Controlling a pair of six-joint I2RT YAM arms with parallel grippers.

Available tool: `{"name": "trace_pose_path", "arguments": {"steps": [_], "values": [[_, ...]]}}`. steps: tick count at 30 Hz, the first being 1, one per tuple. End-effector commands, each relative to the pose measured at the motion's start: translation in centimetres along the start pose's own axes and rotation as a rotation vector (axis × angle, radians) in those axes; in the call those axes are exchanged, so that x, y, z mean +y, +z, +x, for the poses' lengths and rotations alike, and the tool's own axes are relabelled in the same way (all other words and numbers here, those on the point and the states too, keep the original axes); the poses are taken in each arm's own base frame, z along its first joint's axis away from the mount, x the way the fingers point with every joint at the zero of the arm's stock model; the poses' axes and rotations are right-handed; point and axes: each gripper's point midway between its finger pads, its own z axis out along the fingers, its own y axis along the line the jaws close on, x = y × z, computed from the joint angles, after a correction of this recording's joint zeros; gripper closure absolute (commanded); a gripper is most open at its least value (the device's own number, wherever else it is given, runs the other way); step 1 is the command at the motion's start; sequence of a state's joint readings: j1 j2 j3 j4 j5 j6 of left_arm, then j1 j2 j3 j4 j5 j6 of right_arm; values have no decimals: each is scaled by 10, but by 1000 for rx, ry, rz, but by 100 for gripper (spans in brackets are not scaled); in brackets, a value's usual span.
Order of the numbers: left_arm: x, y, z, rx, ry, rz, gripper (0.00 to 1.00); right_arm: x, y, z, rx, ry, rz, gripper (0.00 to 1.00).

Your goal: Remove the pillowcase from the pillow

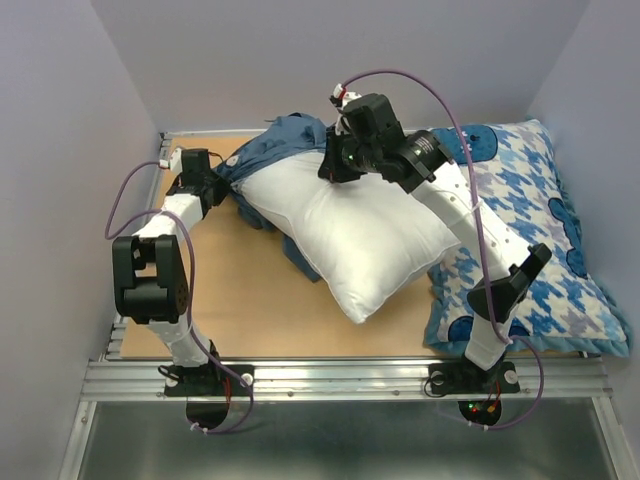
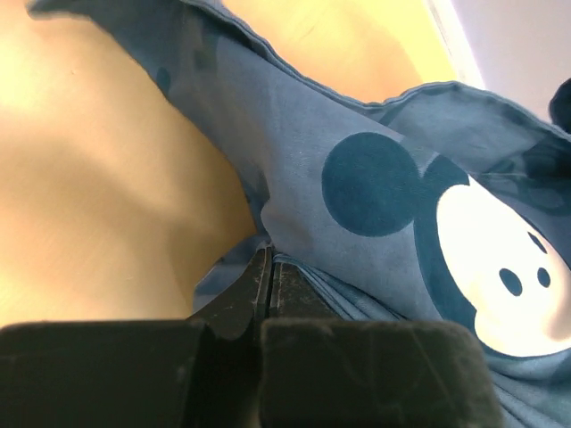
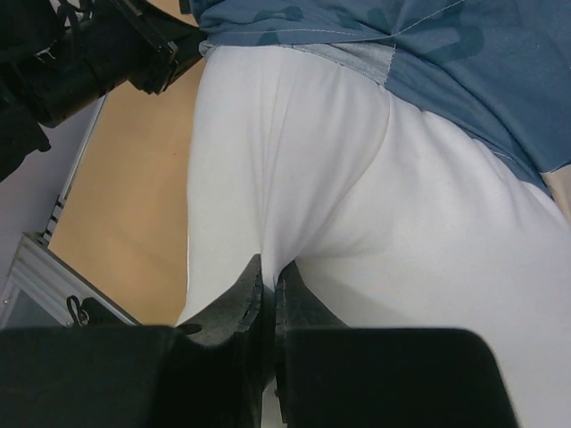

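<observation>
One dark slate-blue pillowcase (image 1: 287,138) of soft, creased fabric is seen bunched over the far end of one plump, plain white pillow (image 1: 360,240), toward the back of the table. Most of the pillow is bared, and a fold of the blue cloth is glimpsed under its left edge. A white cartoon face (image 2: 500,267) with round dark ears is printed on the cloth and is shown close in the left wrist view. The pillow is laid slantwise, with one corner pointed toward the front edge.

Two black grippers are counted. The left gripper (image 2: 270,260) is pressed closed on a fold of the pillowcase at the fabric's left end. The right gripper (image 3: 270,275) is pinched closed on a ridge of the pillow's smooth white cover, near the pillowcase hem.

One houndstooth pillow (image 1: 540,260), patterned blue and white, is laid along the right side, touching the white pillow. Everything is borne on a flat, light-brown wooden table (image 1: 250,310), which is edged at the front by a ribbed metal rail (image 1: 340,378). Plain pale grey-lilac walls (image 1: 60,150) are set on three sides.
</observation>
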State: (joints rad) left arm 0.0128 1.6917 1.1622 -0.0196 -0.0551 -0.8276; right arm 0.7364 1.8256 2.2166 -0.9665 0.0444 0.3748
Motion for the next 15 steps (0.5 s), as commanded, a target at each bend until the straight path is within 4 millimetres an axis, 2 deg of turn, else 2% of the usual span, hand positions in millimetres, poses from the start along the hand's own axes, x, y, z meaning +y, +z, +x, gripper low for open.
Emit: {"name": "trace_pose_path", "arguments": {"steps": [1, 2, 3, 4, 5, 6, 7, 8, 9, 10, 11, 12, 13, 14, 15], "values": [[120, 9, -45, -174, 9, -396, 100, 8, -147, -82, -388, 19, -116, 99], [123, 5, -35, -164, 18, -395, 100, -2, -121, -61, -320, 9, -81, 99], [110, -4, -36, -192, 22, -356, 100, -10, -96, -45, -270, 7, -52, 99], [114, -4, -25, -179, 37, -367, 100, -10, -95, -49, -286, 9, -54, 99], [115, -14, -17, -181, 33, -359, 100, -19, -68, -26, -213, 14, -33, 99], [104, -23, -12, -194, 39, -326, 100, -27, -55, -28, -221, 29, -28, 99], [103, -28, -3, -193, 36, -310, 100, -33, -42, -24, -203, 42, -30, 100], [116, -32, 14, -173, 29, -327, 100, -31, -32, -19, -171, 56, -77, 99], [121, -37, 19, -178, 16, -326, 100, -37, -20, -17, -153, 70, -78, 99], [104, -47, 34, -176, 39, -264, 100, -50, -1, -21, -146, 88, -67, 99], [104, -52, 43, -169, 47, -256, 100, -53, 11, -21, -128, 95, -81, 99], [112, -57, 55, -171, 59, -269, 100, -54, 12, -39, -161, 98, -86, 98], [107, -65, 62, -175, 75, -241, 100, -61, 36, -35, -129, 105, -69, 94], [100, -70, 61, -189, 68, -221, 100, -62, 42, -42, -140, 105, -66, 94], [106, -73, 66, -184, 65, -226, 100, -61, 38, -56, -166, 106, -60, 85]]}}
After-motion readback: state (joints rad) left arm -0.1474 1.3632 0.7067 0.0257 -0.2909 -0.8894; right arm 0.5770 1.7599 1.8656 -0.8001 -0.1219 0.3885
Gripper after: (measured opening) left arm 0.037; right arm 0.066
